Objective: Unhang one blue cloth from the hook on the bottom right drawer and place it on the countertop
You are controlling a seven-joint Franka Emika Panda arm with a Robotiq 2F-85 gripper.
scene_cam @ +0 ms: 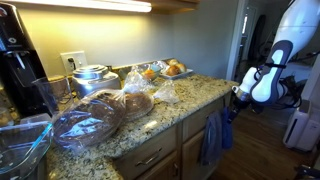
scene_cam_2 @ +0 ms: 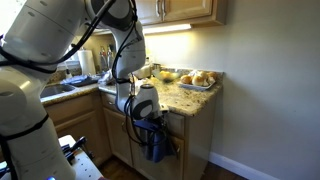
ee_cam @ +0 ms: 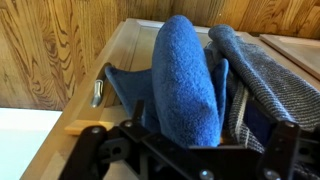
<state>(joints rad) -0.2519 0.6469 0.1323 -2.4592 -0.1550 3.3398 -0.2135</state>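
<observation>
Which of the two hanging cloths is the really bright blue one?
The blue cloth in the middle of the wrist view. The grey-blue cloth to its right is duller.

Grey-blue cloth (ee_cam: 268, 75) hangs against the blue cloth (ee_cam: 185, 85), crowding it.
</observation>
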